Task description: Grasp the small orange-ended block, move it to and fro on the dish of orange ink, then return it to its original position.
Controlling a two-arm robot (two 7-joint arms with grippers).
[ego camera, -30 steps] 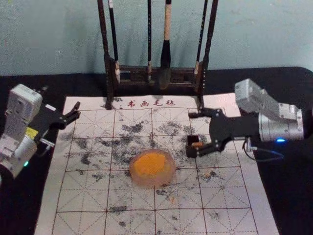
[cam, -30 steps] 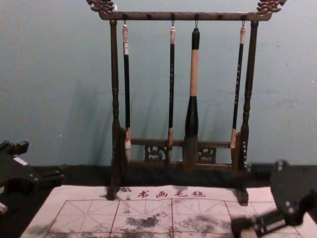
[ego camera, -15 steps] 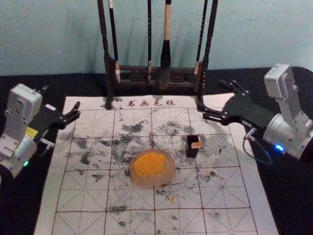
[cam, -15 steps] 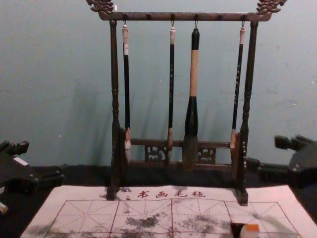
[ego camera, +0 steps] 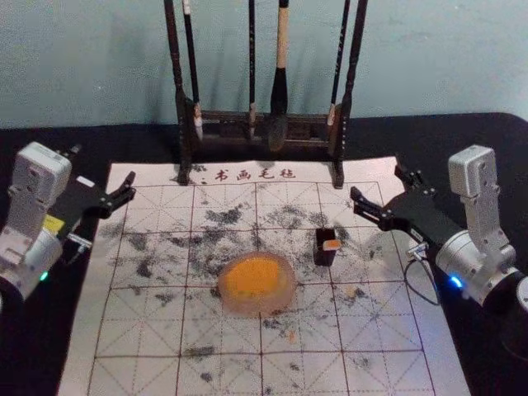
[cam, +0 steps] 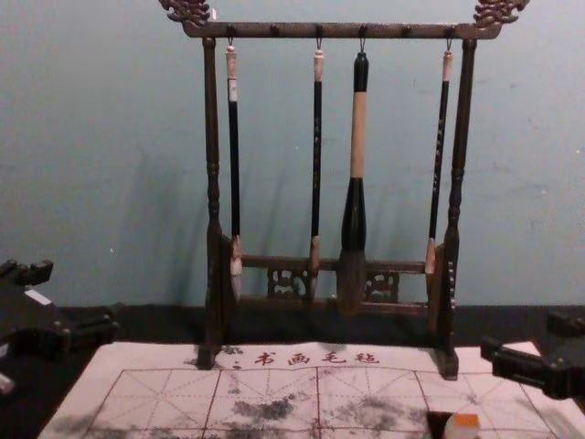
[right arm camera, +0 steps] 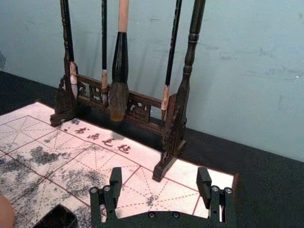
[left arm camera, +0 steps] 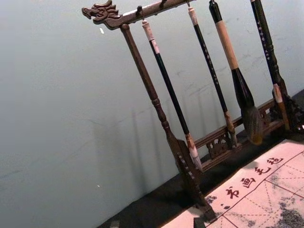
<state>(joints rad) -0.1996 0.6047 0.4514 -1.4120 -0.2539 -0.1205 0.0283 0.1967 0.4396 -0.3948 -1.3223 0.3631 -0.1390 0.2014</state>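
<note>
Block sat by the black box, right of the dish, likely returned. Right gripper clear beyond it, fingers spread; left gripper parked mat-left, fingers apart.

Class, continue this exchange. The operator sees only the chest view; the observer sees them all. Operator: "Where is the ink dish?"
Observer: The dish is on the mat, left of the block and nearer the robot.
Operator: What is in it?
Observer: Orange ink.
Operator: Is the right claw holding anything?
Observer: No; the right wrist view shows its fingers apart, with nothing gripped.
</note>
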